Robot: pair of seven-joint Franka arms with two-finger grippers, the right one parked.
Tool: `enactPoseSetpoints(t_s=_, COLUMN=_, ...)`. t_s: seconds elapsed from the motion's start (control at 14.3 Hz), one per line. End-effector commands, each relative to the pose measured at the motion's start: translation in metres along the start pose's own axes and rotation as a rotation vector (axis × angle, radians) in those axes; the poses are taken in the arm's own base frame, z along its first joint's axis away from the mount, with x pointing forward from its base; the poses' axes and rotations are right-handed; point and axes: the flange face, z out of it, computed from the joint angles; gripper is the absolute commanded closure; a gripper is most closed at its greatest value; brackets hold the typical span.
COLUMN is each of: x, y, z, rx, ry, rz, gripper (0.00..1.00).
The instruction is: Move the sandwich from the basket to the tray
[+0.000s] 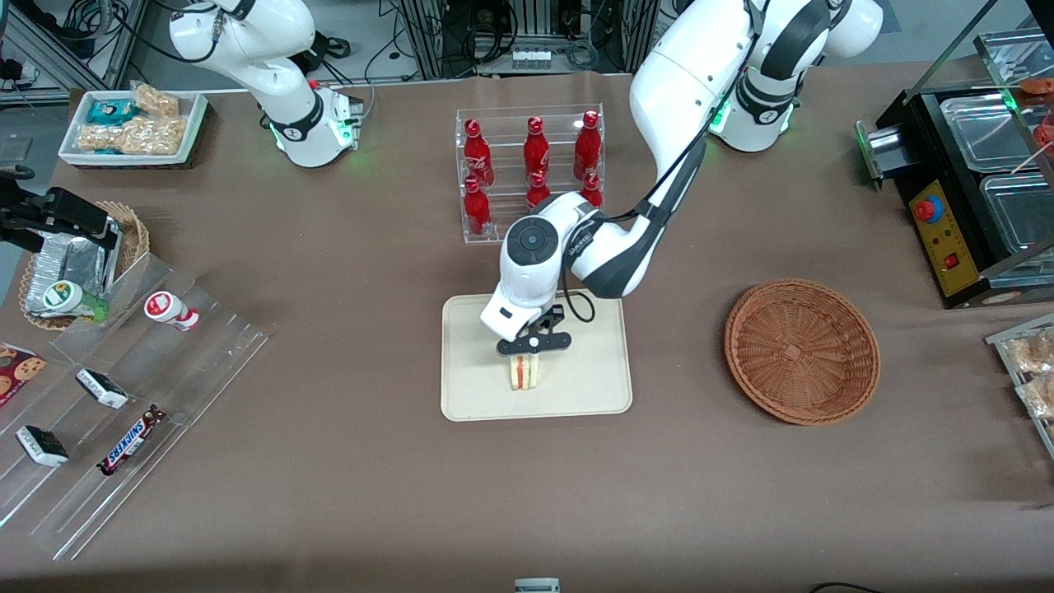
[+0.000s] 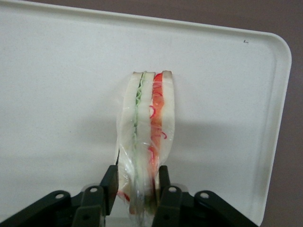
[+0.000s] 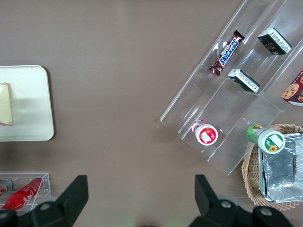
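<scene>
One empty basket [image 1: 802, 352] lies toward the working arm's end of the table, well apart from the tray [image 1: 593, 387]. Over the tray, the gripper [image 1: 527, 356] opens around the sandwich [image 1: 524, 373]; placement is under way, and release has begun.

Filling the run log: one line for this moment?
gripper: opening around sandwich | sandwich: on tray | basket: holds nothing | release: under way

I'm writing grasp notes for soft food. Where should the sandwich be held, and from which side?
Across its flat bread faces, near one end, coming from above. That is how the gripper held the sandwich now on the tray: it stands on edge, layers upright, so its bread faces sit between the fingers.
</scene>
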Motion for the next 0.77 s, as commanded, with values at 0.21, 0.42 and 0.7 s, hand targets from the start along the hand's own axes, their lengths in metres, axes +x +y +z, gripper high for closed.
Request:
enactPoseSetpoints(t_s=0.21, x=0.03, y=-0.02, z=-0.118, rx=-0.006, ry=0.087, rz=-0.093, gripper=0.0)
enactPoseSetpoints(t_s=0.42, x=0.068, y=-0.073, z=-0.178, rx=0.025, ry=0.076, rz=-0.177, gripper=0.0)
enactPoseSetpoints(t_s=0.7, x=0.093, y=-0.152, z=-0.202, rx=0.066, ry=0.032, rz=-0.164, gripper=0.0)
